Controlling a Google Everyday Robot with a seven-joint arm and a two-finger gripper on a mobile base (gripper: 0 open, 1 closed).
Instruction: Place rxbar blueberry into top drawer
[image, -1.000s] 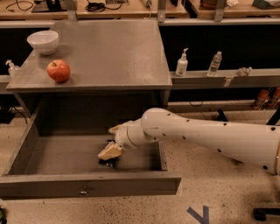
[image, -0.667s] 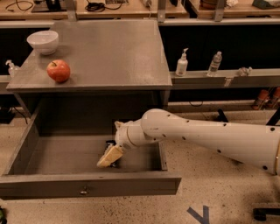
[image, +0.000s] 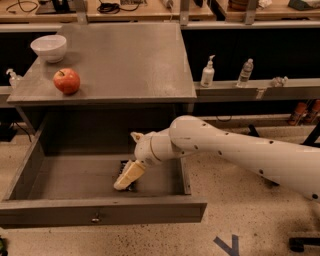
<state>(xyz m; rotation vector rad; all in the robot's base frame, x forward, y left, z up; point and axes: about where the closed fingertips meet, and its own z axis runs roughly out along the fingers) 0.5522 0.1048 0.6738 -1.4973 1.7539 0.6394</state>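
The top drawer (image: 150, 210) is pulled open below the grey table top, its small metal knob (image: 95, 218) at the front centre. My gripper (image: 127, 176) reaches down into the drawer from the right, low over the floor just right of the middle. A small dark thing, which looks like the rxbar blueberry (image: 123, 165), peeks out from behind the gripper at the drawer floor. Most of it is hidden. It is not held but lying free.
A red apple (image: 66, 81) and a white bowl (image: 48, 47) stand on the table top (image: 130, 60) at the left. Bottles (image: 207, 72) stand on a shelf at the right. My white arm (image: 240, 152) crosses the drawer's right wall.
The gripper has risen slightly higher above the drawer floor. The apple and bowl have stayed put.
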